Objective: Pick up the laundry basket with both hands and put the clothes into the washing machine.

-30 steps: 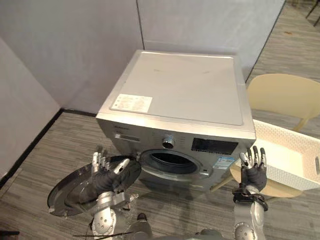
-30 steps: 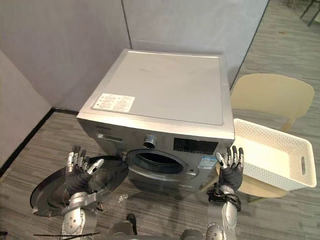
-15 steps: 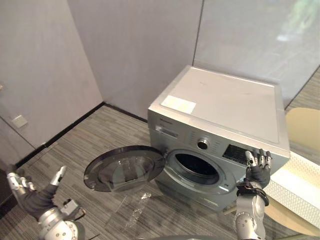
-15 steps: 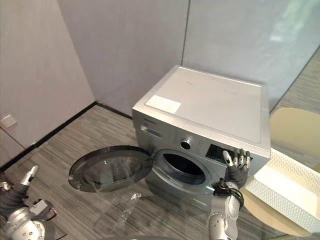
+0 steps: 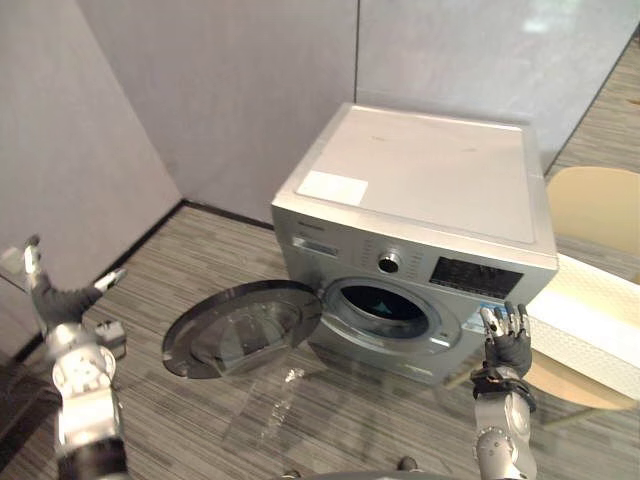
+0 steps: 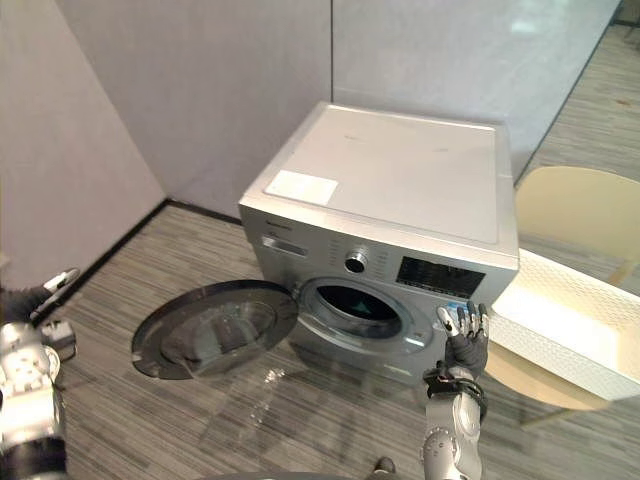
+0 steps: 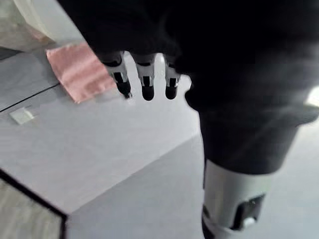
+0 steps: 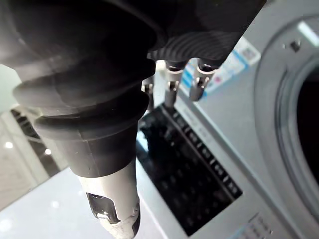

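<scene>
Left hand, out wide, and right hand, by the washer, are both open, empty. The basket sits on a chair right of the washer; turn there and take its 2 ends evenly.

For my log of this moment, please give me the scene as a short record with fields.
washing machine: silver, front-loading
door: open, swung toward the robot's left
laundry basket: white, on the cream chair right of the machine
left hand: open, held up far left, holding nothing
right hand: open, held up before the machine's front, holding nothing
</scene>
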`<state>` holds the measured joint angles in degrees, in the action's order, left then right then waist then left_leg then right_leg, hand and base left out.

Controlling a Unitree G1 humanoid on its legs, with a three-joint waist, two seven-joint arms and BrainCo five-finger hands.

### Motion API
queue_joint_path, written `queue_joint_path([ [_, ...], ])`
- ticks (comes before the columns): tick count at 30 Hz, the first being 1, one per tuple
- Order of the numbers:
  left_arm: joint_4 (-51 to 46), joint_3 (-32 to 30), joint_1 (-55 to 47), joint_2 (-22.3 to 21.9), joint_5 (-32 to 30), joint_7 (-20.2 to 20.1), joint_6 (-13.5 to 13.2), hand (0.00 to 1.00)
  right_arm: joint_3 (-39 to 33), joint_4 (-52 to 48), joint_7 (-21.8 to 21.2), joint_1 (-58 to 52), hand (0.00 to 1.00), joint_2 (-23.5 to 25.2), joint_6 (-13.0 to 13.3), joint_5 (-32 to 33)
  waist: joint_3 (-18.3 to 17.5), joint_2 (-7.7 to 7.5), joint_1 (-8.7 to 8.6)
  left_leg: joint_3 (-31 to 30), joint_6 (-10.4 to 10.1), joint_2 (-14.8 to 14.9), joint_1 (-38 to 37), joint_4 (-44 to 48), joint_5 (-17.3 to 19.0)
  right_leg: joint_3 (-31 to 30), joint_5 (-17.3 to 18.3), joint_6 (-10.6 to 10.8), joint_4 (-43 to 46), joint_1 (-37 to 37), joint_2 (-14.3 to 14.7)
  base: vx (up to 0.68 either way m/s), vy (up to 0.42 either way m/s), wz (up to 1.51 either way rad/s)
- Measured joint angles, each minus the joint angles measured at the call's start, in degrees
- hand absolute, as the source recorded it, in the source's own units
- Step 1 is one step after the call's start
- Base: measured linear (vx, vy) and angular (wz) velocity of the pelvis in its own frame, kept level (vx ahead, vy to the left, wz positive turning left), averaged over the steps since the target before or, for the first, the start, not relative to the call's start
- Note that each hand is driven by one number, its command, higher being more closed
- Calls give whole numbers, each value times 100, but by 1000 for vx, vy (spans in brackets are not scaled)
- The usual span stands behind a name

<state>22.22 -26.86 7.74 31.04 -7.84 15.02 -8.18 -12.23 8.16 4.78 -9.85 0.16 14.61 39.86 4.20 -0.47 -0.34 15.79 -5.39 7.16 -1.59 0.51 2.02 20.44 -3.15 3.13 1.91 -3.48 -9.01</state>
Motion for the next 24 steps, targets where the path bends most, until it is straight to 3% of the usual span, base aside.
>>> queue_joint_path([
  [2, 1114, 229, 785, 820, -179, -143, 167, 0, 12, -1, -18, -49, 0, -2, -3, 7, 195, -296, -30, 151, -2, 97, 302, 154, -27, -158, -130, -104, -50, -340, 105, -65, -91, -44],
  [5, 2552, 636, 2130, 1621, -597, -256, 382, 0, -62, -18, -141, -259, 0, 0, 0, 63, 559, -618, -136, 158, -19, 206, 706, 477, -15, -176, -343, -174, -289, -506, 202, -32, -62, -11],
  [8, 3015, 990, 3014, 2287, -743, -257, 483, 0, -57, -72, -237, -357, 0, 9, 9, 178, 943, -779, -160, 37, -56, 402, 1243, 1000, 149, -127, -430, -267, -324, -730, 303, -80, -46, 8],
  [11, 3260, 1289, 3885, 2707, -859, -291, 517, 0, 7, -340, -248, -435, 0, 59, 18, 358, 1341, -791, -130, -277, -110, 672, 2069, 1663, 299, 105, -500, -361, -335, -1080, 468, -131, -42, 24],
  [16, 3253, 1390, 4105, 2765, -1191, -570, 594, 0, 349, -990, -403, -743, 0, 188, 22, 495, 1647, -846, 47, -496, -207, 1017, 2751, 2102, 395, 218, -514, -381, -328, -1446, 723, -56, -24, 2],
  [18, 3265, 1393, 4033, 2635, -1316, -863, 649, 0, 418, -1175, -477, -875, 0, 228, 11, 570, 1657, -844, 125, -541, -227, 1123, 2957, 2254, 452, 236, -515, -380, -313, -1573, 795, 2, 24, -6],
  [24, 3236, 1552, 3673, 2176, -1988, -1533, 599, 0, 423, -1345, -647, -953, 0, 229, -148, 569, 1672, -820, 134, -452, -220, 1214, 2991, 2421, 591, 158, -511, -374, -268, -1605, 827, 41, 72, -9],
])
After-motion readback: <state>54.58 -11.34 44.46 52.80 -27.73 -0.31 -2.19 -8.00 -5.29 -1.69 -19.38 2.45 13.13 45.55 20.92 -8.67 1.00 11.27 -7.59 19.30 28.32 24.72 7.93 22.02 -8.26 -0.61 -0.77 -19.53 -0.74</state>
